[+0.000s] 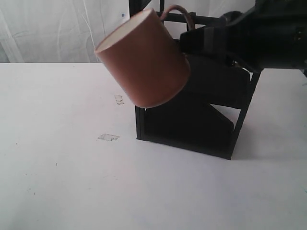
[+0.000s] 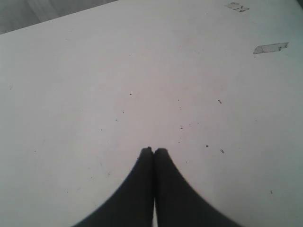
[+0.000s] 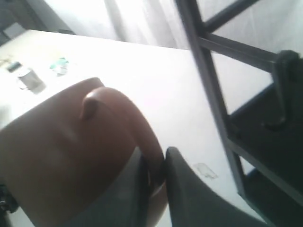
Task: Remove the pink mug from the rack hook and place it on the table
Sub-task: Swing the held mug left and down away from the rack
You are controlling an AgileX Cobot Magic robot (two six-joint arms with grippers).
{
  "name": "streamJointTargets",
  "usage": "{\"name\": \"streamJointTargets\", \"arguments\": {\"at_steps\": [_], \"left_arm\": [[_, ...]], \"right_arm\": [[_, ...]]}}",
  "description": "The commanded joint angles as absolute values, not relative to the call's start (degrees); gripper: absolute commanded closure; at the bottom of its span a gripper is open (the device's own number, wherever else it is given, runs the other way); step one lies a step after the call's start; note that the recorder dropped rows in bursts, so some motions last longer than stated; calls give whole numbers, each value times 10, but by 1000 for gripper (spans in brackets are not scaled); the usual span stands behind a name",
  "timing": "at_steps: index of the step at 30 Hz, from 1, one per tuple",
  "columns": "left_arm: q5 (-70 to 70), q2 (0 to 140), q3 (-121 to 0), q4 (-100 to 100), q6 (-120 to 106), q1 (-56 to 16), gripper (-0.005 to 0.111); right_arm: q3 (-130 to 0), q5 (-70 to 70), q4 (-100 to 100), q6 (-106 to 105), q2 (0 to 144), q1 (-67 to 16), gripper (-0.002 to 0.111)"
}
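Over the white table [image 1: 62,182] the left gripper [image 2: 154,150] hangs empty, jaws together. The mug [image 1: 144,57] is tilted in the air, mouth up-left, before the rack [image 1: 201,120], with the table straight below. The right gripper [image 3: 158,172] pinches its handle from the right.

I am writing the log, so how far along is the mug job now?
Done: the right gripper holds the mug by its handle, and it seems clear of the rack. In hand: it hangs tilted above the table. Left: setting it down.
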State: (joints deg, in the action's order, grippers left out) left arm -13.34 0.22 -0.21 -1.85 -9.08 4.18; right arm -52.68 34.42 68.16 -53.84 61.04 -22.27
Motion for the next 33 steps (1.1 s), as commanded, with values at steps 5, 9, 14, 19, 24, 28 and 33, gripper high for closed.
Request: {"name": "streamJointTargets", "arguments": {"at_steps": [5,9,14,19,24,28,33], "left_arm": [[-133,0,0,-23,-90,38,107],[-133,0,0,-23,-90,38,107],[-133,0,0,-23,-90,38,107],[-133,0,0,-23,-90,38,107],[-133,0,0,-23,-90,38,107],[-133,0,0,-23,-90,38,107],[-133,0,0,-23,-90,38,107]], "right_arm": [[-526,378,926,-729,635,-254,108],[-526,391,957,-803,666,-310,108],[-526,345,957,-838,709,-370,108],[-526,315,957,-876,749,-422,108],[-526,294,957,-895,769,-463,108],[-526,276,958,-895,769,-489,108],[-526,278,959,-882,769,-514,108]]}}
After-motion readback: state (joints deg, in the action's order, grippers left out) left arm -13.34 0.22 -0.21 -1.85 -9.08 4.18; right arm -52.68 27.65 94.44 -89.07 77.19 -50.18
